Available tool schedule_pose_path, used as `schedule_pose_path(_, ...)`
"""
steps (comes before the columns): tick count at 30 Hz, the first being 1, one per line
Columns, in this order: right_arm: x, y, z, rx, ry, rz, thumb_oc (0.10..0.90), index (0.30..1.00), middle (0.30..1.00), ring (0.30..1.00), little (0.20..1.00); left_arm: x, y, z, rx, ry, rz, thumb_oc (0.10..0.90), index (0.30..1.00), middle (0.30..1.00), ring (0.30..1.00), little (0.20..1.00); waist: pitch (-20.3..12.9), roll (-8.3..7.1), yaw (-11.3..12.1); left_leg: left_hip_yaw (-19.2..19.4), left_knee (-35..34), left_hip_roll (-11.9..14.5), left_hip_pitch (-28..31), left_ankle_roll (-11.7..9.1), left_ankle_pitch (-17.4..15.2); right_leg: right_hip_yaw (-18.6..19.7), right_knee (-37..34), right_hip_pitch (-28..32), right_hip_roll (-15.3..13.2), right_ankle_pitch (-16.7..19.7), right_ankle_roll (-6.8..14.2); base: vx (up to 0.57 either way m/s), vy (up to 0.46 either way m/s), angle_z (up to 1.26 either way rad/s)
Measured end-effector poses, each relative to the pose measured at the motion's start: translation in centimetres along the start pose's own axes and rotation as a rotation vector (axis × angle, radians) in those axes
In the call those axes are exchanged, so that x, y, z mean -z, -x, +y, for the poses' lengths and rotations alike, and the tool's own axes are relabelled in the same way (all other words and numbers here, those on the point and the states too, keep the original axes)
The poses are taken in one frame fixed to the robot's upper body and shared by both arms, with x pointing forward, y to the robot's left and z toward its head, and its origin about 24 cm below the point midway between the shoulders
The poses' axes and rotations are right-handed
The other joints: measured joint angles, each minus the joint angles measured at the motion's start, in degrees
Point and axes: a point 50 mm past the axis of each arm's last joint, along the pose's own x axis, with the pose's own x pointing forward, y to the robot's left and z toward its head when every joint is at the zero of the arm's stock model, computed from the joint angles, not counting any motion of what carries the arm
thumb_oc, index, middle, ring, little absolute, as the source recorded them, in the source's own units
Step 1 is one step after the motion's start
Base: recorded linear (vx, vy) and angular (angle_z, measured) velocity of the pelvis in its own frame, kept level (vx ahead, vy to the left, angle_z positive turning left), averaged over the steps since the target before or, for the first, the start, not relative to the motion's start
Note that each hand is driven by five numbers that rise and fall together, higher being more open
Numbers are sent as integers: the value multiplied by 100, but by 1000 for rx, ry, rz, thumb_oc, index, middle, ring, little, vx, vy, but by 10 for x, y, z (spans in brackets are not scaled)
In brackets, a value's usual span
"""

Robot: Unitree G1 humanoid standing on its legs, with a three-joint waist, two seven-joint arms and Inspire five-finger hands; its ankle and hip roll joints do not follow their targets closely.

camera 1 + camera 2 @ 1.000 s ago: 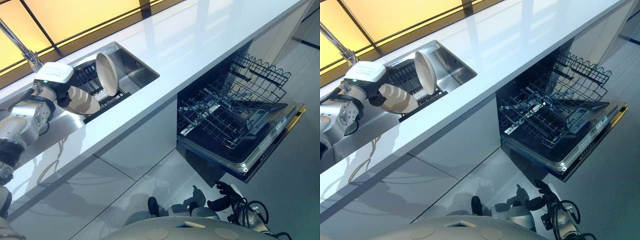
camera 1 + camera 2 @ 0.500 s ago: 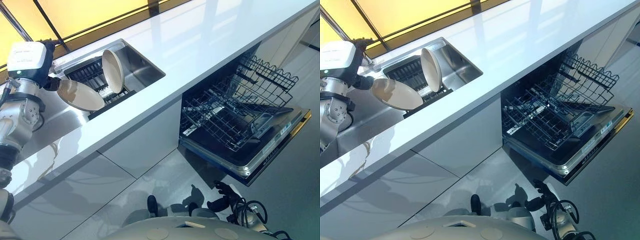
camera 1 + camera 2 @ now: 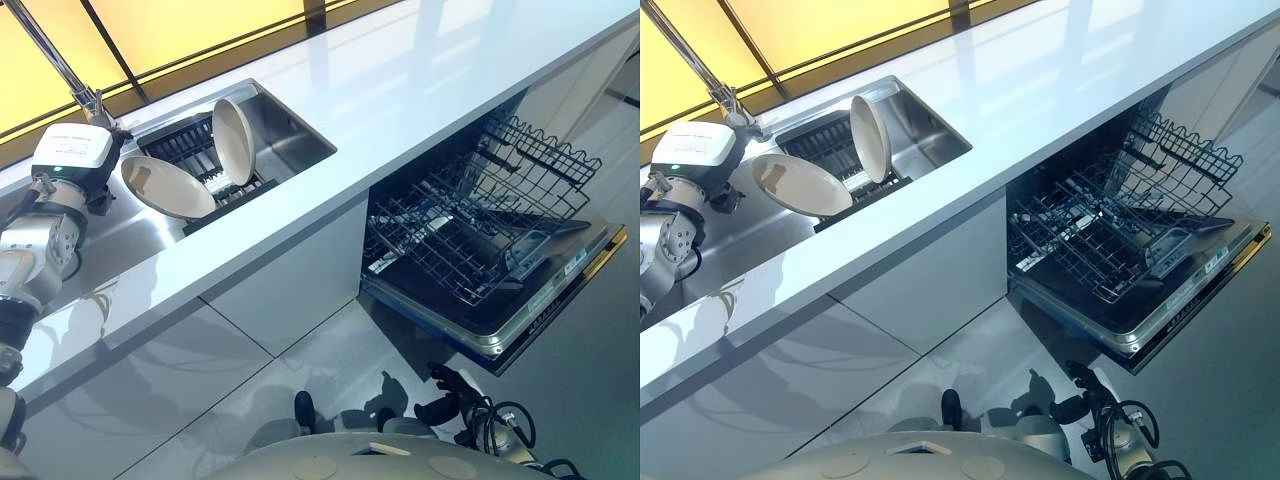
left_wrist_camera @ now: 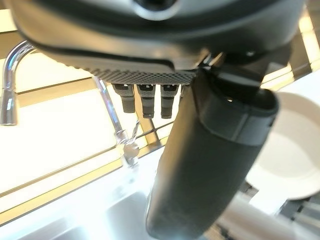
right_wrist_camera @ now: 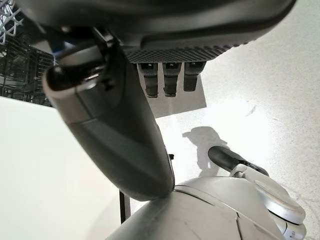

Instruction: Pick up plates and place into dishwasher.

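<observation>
Two cream plates are in the black dish rack (image 3: 185,143) in the sink (image 3: 295,140). One plate (image 3: 232,141) stands upright. The other plate (image 3: 167,187) lies tilted, face up, over the rack's left end. My left hand (image 3: 103,190) hangs just left of the tilted plate's rim, fingers relaxed and nothing between them and the thumb. In the left wrist view that plate (image 4: 295,150) shows off to the side, past the thumb (image 4: 210,165). My right hand (image 3: 450,388) hangs low over the floor, relaxed and holding nothing.
The dishwasher stands open at the right, its lower rack (image 3: 470,230) pulled out over the lowered door (image 3: 530,320). A white countertop (image 3: 400,90) runs between sink and dishwasher. A chrome faucet (image 3: 60,65) rises behind the sink.
The camera has shifted. The tilted plate has turned more face up than one second ago and has since stayed put. My left hand rose beside it, then came back down.
</observation>
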Motion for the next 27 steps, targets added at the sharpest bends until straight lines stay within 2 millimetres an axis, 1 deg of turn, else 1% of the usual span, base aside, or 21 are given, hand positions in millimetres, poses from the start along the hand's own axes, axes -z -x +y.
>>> schedule_pose_path(6,-1,-1,0,-1,1,-9,800,900,900,900,900,0,0,-4,26,-36,-3,800,900,900,900,900,-1,1,18,-7,1,-1,-1,8,9,-3,5,3,-2,0,0,0,0,0)
schedule_pose_path(14,4,0,-1,-1,1,5,800,900,900,900,900,-2,0,-6,37,-39,-10,800,900,900,900,900,-3,3,-1,-6,1,1,0,17,15,-1,7,0,-2,0,-1,0,0,0)
schedule_pose_path(23,7,1,-1,-3,1,11,800,900,900,900,900,-23,3,-17,58,-83,-105,800,900,900,900,900,-7,5,-35,10,1,0,3,18,15,29,12,-12,-3,0,0,3,0,0)
schedule_pose_path(27,6,1,-1,-2,0,2,800,900,900,900,900,-27,3,-18,59,-147,-127,800,900,900,900,900,-7,6,-85,71,2,0,4,17,15,106,30,-56,2,0,0,13,0,-8)
